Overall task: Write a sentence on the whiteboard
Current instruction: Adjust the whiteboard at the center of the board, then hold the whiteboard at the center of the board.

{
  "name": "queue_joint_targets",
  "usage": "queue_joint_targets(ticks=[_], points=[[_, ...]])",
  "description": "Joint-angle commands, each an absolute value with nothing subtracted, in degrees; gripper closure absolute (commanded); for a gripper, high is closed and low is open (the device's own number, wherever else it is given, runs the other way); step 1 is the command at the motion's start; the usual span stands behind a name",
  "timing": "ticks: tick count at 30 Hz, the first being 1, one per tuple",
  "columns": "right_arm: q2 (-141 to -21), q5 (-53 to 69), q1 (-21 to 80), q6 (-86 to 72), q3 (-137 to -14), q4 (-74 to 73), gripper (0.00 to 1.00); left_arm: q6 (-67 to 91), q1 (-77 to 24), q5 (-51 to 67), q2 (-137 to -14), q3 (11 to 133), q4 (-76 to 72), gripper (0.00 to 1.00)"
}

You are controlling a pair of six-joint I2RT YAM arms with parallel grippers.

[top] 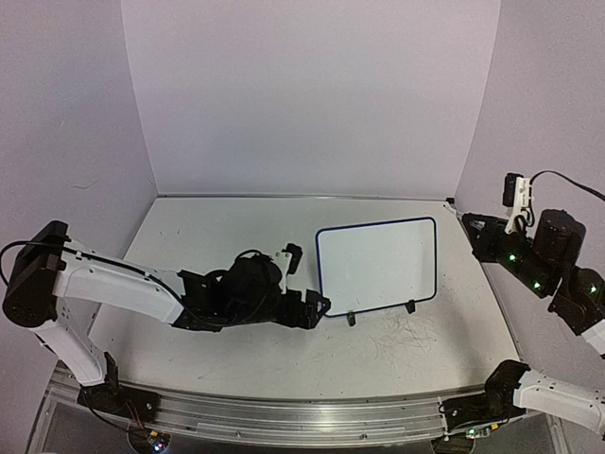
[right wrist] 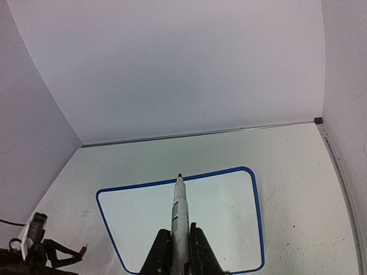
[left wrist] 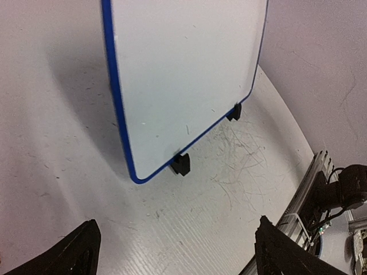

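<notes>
The whiteboard [top: 378, 265] has a blue frame and stands tilted on black feet right of the table's centre. Its face is blank; no sentence shows on it. It also shows in the left wrist view [left wrist: 183, 74] and the right wrist view [right wrist: 218, 217]. My left gripper [top: 307, 280] is open and empty, low over the table beside the board's lower left corner; its fingertips [left wrist: 74, 252] stand wide apart. My right gripper [top: 477, 229] is raised at the right edge and shut on a white marker [right wrist: 179, 212], whose dark tip points toward the board from a distance.
Thin dark scribble marks [top: 402, 331] lie on the table in front of the board and also show in the left wrist view [left wrist: 241, 154]. The metal rail [top: 284, 416] runs along the near edge. Walls enclose the table at the back and sides.
</notes>
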State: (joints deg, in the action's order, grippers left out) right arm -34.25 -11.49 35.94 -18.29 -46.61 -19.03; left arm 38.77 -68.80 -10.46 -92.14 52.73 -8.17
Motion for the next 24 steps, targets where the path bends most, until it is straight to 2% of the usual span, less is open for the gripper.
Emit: queue_joint_targets(ticks=[1, 7, 12, 19, 24], points=[[-38.02, -10.85, 36.00, -16.89, -47.98, -19.12, 1.00, 39.25, -63.10, -8.92, -83.73, 46.62, -16.04, 0.04], [-42.45, -4.89, 36.06, -15.64, -46.36, -15.87, 1.00, 40.53, -58.15, -6.07, -77.65, 42.10, -21.41, 0.01], [-43.50, 3.93, 36.13, -13.64, -43.79, -12.00, 1.00, 43.20, -52.31, 3.56, -78.20, 41.32, -25.47, 0.01], [-40.89, 3.42, 36.15, -13.24, -42.44, -10.88, 1.00, 41.67, -45.85, 20.52, -87.00, 48.62, -26.71, 0.01], [-41.28, 2.88, 36.12, -13.49, -42.05, -10.49, 1.00, 38.93, -44.58, 23.86, -92.20, 53.78, -24.96, 0.02]])
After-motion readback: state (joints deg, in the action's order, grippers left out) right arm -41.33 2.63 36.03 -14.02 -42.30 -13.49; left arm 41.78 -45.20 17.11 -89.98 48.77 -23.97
